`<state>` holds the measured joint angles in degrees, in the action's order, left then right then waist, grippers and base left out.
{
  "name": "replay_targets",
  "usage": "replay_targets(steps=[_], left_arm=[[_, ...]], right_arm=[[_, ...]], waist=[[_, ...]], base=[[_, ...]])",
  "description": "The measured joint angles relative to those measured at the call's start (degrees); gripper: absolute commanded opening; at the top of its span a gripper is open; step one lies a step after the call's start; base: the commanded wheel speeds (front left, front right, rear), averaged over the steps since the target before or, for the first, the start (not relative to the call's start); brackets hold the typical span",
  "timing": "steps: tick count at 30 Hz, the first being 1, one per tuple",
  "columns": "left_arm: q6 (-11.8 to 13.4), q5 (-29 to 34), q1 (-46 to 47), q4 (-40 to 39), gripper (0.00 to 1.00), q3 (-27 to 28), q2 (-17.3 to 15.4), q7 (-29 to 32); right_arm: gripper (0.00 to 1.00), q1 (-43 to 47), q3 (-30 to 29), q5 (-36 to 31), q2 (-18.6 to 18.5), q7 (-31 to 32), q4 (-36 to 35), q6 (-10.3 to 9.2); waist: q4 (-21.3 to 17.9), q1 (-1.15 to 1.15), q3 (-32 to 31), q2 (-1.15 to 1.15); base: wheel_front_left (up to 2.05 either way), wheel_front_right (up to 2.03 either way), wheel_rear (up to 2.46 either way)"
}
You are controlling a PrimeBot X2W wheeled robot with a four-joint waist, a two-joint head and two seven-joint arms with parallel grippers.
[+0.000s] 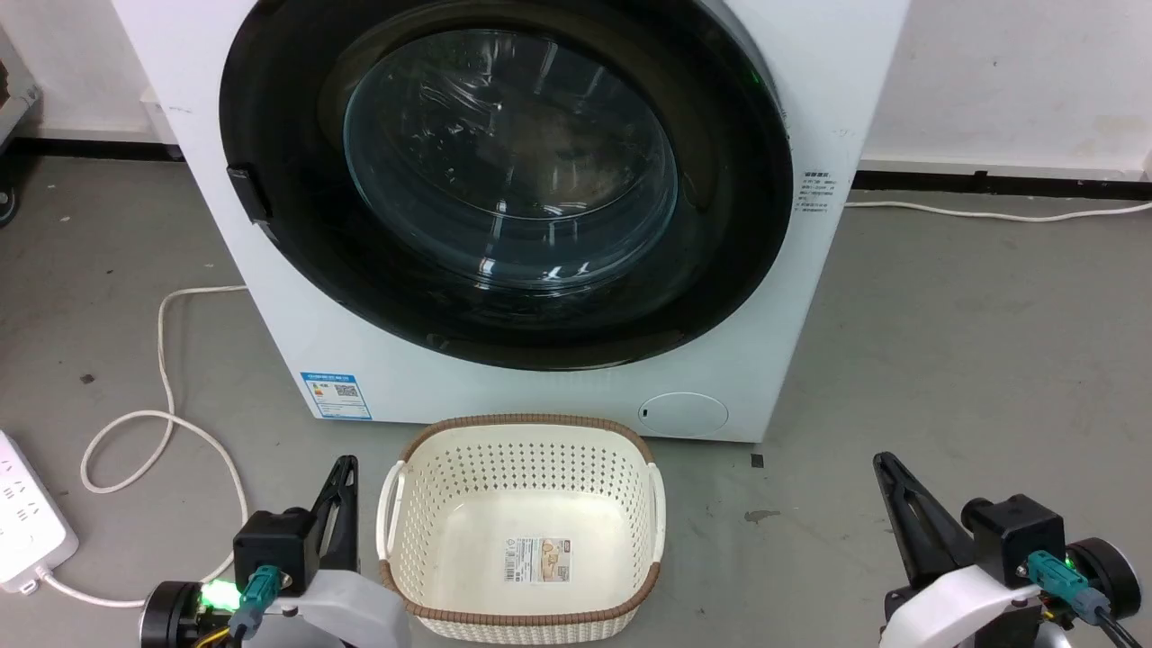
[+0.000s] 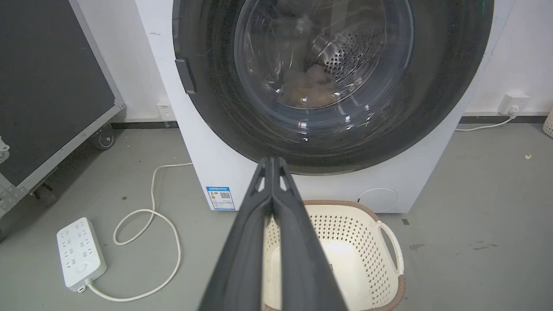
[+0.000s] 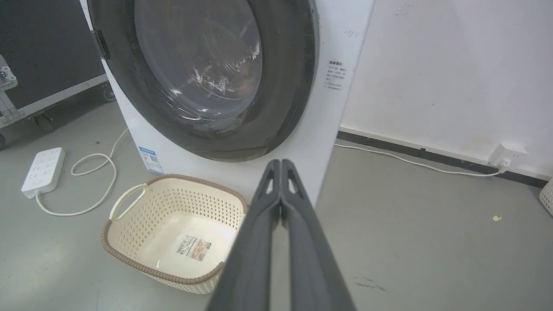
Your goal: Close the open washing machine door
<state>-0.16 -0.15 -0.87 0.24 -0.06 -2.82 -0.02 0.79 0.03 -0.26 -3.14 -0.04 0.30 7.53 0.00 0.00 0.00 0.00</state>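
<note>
Looking down on a grey floor (image 1: 945,360) that meets a white wall (image 1: 990,81) along a dark skirting (image 1: 999,184). Starting at far left in the left wrist view: a black wheeled case (image 2: 43,86). Next, at the lower left edge, a white power strip (image 1: 27,531), its cable (image 1: 162,423) looping over the floor toward a white washing machine (image 1: 504,396). Running along the wall at far right, a white cord (image 1: 990,214) to a wall socket (image 3: 503,155).

Filling the upper middle of the frame, the washing machine door (image 1: 508,171): black-rimmed, glass-centred, lying flat against the washer's front in all three views, latch tab (image 1: 249,193) at its left edge. Showing through the glass in the left wrist view, a perforated steel drum (image 2: 350,52) and a brownish lump (image 2: 313,84), too blurred to name.

Sitting on the floor just before the washer, bottom centre, a cream perforated basket (image 1: 522,420) with a brown woven rim and a printed label (image 1: 537,560) on its bare bottom.

Flanking the basket, left gripper (image 1: 346,468) at lower left and right gripper (image 1: 886,463) at lower right, each with fingers pressed together tip to tip, both well apart from the door.
</note>
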Motion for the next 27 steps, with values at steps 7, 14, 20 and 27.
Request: replay_targets(steps=[7,14,20,27], left_arm=[[0.0,0.0,0.0,0.0,0.00,0.0,0.0,0.0],[0.0,0.0,0.0,0.0,0.00,0.0,0.0,0.0],[0.0,0.0,0.0,0.0,0.00,0.0,0.0,0.0],[0.0,0.0,0.0,0.0,0.00,0.0,0.0,0.0]], right_arm=[[0.00,0.0,0.0,0.0,0.0,0.0,0.0,0.00],[0.00,0.0,0.0,0.0,0.0,0.0,0.0,0.00],[0.00,0.0,0.0,0.0,0.0,0.0,0.0,0.00],[0.00,0.0,0.0,0.0,0.0,0.0,0.0,0.00]], waist=[[0.0,0.00,0.0,0.00],[0.0,0.00,0.0,0.00],[0.0,0.00,0.0,0.00],[0.0,0.00,0.0,0.00]], base=[[0.00,0.00,0.00],[0.00,0.00,0.00],[0.00,0.00,0.00],[0.00,0.00,0.00]])
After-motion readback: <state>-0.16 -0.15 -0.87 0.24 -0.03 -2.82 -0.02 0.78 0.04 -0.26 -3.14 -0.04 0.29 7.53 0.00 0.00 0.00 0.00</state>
